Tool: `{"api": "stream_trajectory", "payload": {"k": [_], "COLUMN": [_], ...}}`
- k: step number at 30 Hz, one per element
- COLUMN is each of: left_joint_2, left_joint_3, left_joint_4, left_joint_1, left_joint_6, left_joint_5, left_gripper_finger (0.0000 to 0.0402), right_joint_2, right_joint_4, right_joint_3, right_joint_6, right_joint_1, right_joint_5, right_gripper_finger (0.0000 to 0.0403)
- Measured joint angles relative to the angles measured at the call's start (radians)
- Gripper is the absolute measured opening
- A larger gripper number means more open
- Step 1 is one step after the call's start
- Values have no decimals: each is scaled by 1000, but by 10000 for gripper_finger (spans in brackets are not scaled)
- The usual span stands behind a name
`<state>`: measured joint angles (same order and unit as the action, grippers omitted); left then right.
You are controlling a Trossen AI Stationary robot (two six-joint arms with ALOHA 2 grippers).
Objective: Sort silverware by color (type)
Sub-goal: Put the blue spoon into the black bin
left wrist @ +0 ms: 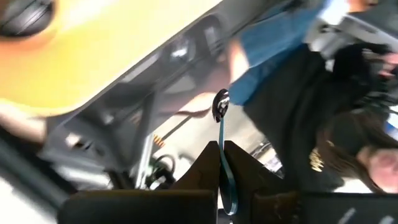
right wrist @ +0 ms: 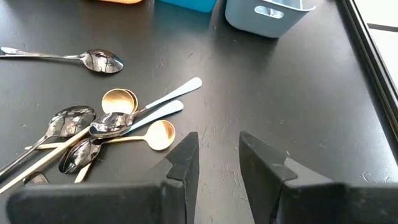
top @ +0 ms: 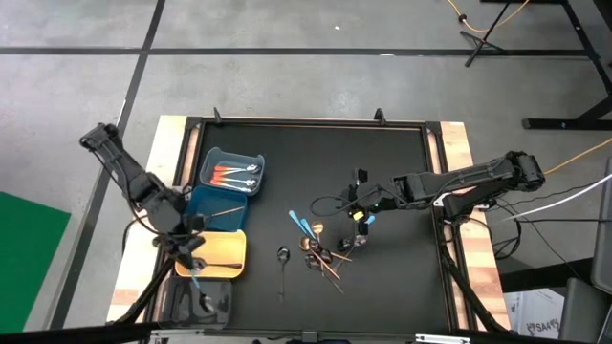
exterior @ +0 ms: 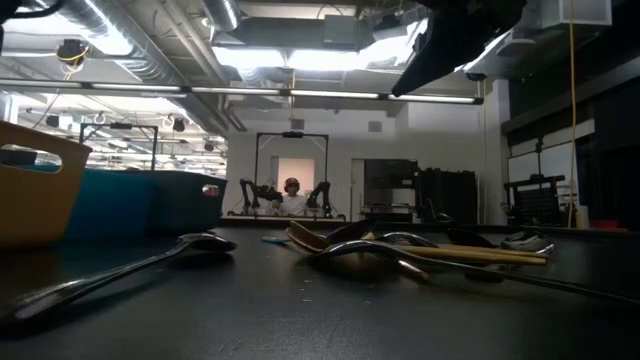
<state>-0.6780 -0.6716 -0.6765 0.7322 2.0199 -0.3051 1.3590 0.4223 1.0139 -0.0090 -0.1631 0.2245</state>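
While your left gripper pinches a light blue spoon by its handle over the clear dark bin, your right gripper hovers with fingers apart above the bare mat. The spoon pile lies just ahead of that right gripper, with one dark spoon beyond it.
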Motion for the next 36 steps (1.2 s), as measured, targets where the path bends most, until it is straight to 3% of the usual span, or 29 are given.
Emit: {"api": "stream_trajectory", "payload": {"k": [8,18,36], "left_joint_2": [-89,-235,-305], "left_joint_3": [0,0,0], "left_joint_4": [-17,-10,-11], "left_joint_1": [66,98,155], "left_joint_6": [120,147,147], "left_joint_5": [8,52,49], "left_gripper_finger": [3,3,37], "right_joint_2": [0,0,0], "right_joint_4": [0,0,0], "right_joint_3": [0,0,0], "right_joint_6": [0,0,0], "right_joint_1": [0,0,0], "right_joint_5": [0,-1,-1], "right_gripper_finger": [103,103,103]}}
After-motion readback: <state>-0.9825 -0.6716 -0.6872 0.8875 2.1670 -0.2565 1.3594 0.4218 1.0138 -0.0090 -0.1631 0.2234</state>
